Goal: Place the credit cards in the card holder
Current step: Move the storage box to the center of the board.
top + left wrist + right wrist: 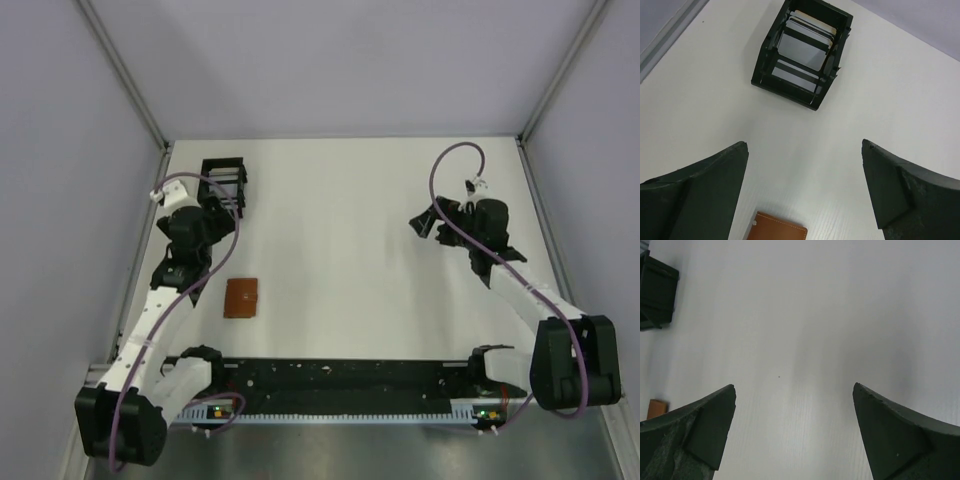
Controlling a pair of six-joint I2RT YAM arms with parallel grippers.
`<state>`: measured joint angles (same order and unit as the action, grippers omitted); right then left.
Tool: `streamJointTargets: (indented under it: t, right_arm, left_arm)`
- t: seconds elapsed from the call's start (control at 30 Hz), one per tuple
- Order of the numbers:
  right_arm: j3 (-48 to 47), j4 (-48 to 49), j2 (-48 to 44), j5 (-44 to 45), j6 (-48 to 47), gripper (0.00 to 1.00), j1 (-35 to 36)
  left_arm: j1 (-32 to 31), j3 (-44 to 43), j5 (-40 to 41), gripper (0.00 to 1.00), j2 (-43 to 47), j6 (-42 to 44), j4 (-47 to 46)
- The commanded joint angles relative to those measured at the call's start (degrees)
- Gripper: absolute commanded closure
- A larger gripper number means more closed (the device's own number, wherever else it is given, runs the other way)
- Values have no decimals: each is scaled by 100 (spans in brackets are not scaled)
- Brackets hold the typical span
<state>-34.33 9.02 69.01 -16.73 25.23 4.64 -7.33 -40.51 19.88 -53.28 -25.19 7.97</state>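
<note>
Credit cards (805, 50): upright in the black slotted box (767, 50), far-left desk (380, 250).
Card holder (241, 297): flat, nearer the left arm.
Handling: likely light, stiff, slick; pinch a top edge.
Jaws: both pairs apart, empty.

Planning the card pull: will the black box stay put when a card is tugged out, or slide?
Probably slides: the box is an open frame, mostly gaps, so likely light, and it sits loose on a smooth table. The cards look packed close in its slots, so a tugged card may drag the whole frame along.
</note>
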Motion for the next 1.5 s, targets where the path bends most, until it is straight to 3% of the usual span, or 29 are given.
streamJointTargets:
  t: [0.0, 0.13, 0.4, 0.63, 0.9, 1.17, 1.47]
  right_arm:
    - [-425, -180, -134, -796, 201, 1, -60]
    - [-584, -296, -29, -1297, 131, 1, -60]
    - [-1348, -1323, 507, -1202, -141, 1, 361]
    - [-1419, -1350, 833, -1324, 87, 1, 529]
    - [-1480, -1710, 640, -999, -150, 1, 520]
    - [-1568, -1807, 736, -894, -265, 1, 520]
    - [-1709, -1982, 1131, -849, -405, 1, 529]
  left_arm:
    - [4, -281, -150, 2, -147, -294, 685]
    - [-5, -431, -467, 2, -525, -853, 1373]
    - [21, -615, -625, 2, -763, -1129, 1015]
    - [48, -1985, -1548, 2, -2342, 109, 66]
    - [179, -4288, -1760, 2, -4637, 805, 618]
    - [408, -4966, -2392, 2, -5745, 1042, 565]
    - [408, -5098, -3050, 2, -6414, 1235, 530]
